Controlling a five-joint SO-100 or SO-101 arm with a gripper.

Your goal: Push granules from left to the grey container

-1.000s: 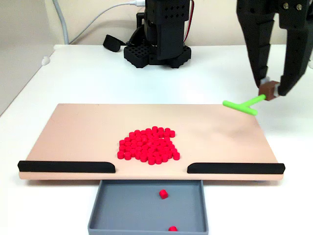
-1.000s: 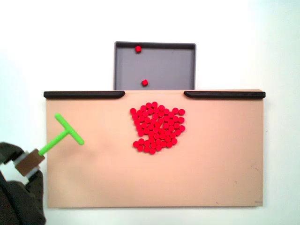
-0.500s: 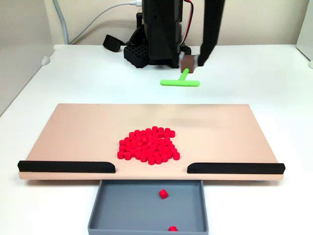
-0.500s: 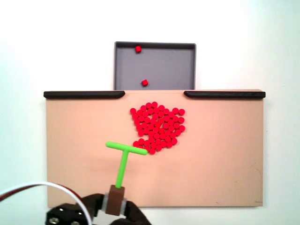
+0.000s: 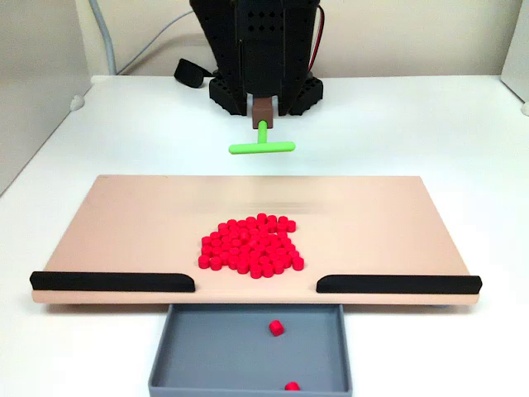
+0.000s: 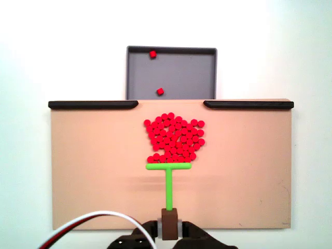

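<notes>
Two granules lie in the grey container (image 5: 207,351), nearest in a fixed view. Beyond it, between two black strips (image 5: 112,281), the granules (image 5: 250,245) cluster mid-board on the tan board (image 5: 124,219). Farther back, the gripper (image 5: 263,112) pinches the brown handle of a green T-shaped stick (image 5: 262,145), whose crossbar hovers behind the pile (image 6: 168,166).

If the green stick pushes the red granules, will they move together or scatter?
The granules are loose and separate, so they probably slide easily, some escaping past the bar's ends. The stick looks rigid, so it should not bend.
</notes>
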